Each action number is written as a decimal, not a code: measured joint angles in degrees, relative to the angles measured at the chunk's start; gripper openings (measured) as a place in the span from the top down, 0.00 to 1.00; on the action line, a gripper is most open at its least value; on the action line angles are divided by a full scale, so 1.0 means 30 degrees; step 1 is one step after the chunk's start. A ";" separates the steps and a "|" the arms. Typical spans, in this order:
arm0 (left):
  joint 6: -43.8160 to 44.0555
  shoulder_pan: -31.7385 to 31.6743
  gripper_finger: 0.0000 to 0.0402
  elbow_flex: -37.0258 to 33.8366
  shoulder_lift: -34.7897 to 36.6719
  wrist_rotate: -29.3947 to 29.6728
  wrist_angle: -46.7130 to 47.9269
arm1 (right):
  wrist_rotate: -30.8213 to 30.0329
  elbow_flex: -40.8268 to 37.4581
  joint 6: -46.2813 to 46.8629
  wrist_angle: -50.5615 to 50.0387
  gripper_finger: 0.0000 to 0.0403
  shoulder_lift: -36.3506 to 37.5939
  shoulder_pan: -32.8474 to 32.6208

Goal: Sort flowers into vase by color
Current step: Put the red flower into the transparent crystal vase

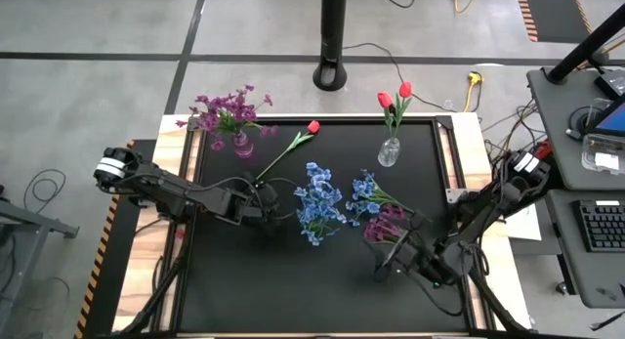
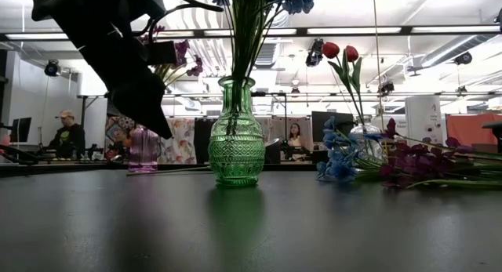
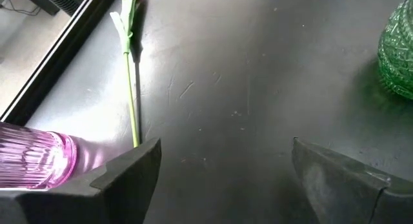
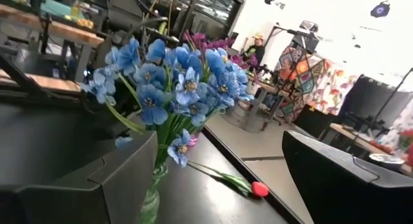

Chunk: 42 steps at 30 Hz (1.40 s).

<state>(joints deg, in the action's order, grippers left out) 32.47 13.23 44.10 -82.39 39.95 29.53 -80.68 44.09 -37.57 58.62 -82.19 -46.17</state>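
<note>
High view: left gripper (image 1: pixel 262 197), fingers spread wide and empty, hovers just left of green vase (image 2: pixel 236 135) holding blue flowers (image 1: pixel 317 204). Loose red tulip (image 1: pixel 290 148) lies beyond it, near pink vase (image 1: pixel 242 144). Right gripper (image 1: pixel 391 264) wide, empty. Best grab mid-stem, low.
</note>
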 joint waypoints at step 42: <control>-0.1244 -0.0976 0.19 -0.5401 -0.0022 0.1842 -0.5599 | 0.3593 -0.0019 0.2238 0.0040 0.19 -0.0003 0.0398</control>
<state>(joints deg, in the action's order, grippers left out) 28.74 10.31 27.89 -82.46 45.48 12.74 -69.90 44.03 -30.85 58.74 -82.20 -44.98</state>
